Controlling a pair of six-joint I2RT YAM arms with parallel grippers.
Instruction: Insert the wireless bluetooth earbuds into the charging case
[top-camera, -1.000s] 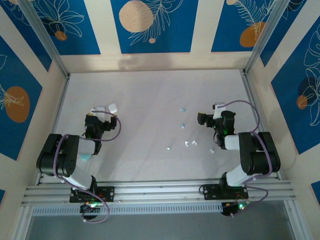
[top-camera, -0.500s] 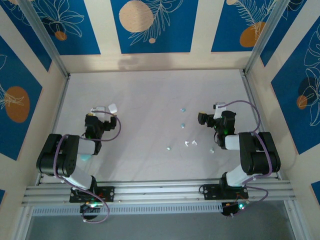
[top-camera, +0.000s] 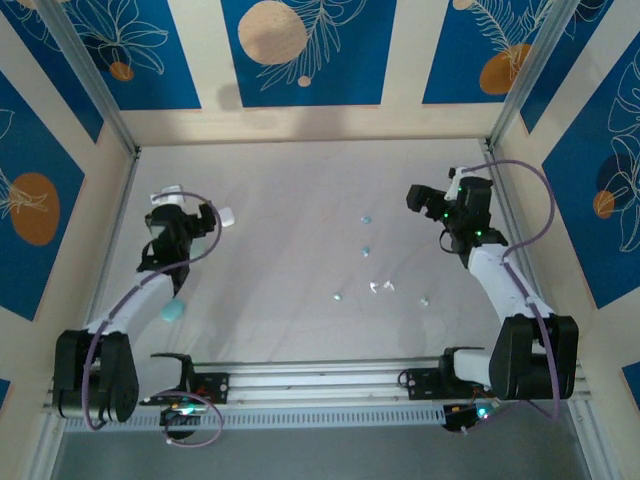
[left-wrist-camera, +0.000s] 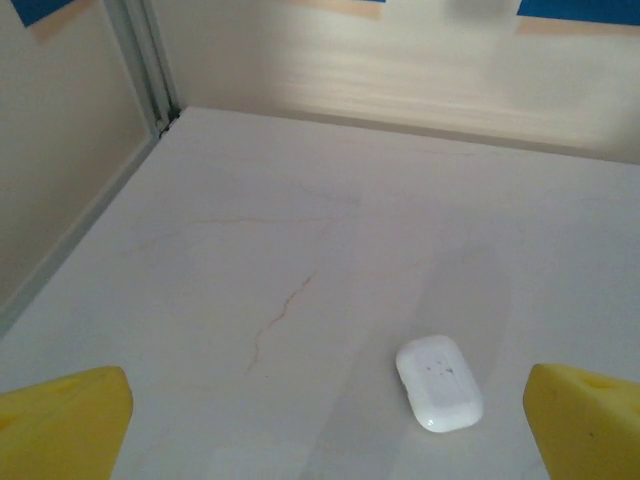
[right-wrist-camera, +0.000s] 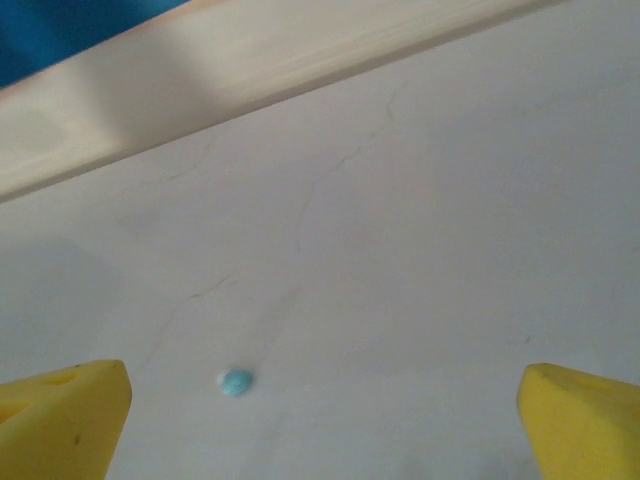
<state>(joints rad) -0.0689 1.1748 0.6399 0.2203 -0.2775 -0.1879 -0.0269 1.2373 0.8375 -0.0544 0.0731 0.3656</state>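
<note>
Earbuds (top-camera: 366, 251) lie scattered on the table (top-camera: 290, 180), right of centre. Two teal ones sit one beyond the other. Nearer lies a white pair (top-camera: 378, 287), close together, with a single earbud (top-camera: 338, 296) to its left and another earbud (top-camera: 424, 300) to its right. The white case (top-camera: 227, 216) sits well apart from them on the left, just beside the left gripper (top-camera: 205, 218).

In the left wrist view the case (left-wrist-camera: 439, 383) lies flat on the table, ahead of the yellow fingers (left-wrist-camera: 70, 425) and toward the right one, touching neither. The left gripper (left-wrist-camera: 325, 430) is spread wide and holds nothing.

The right gripper (top-camera: 417, 198) hangs at the far right, pointing left toward the earbuds. Its fingers (right-wrist-camera: 60, 415) are also spread wide with nothing between them. One teal earbud (right-wrist-camera: 235, 381) lies on the table ahead, toward the left of that view.
</note>
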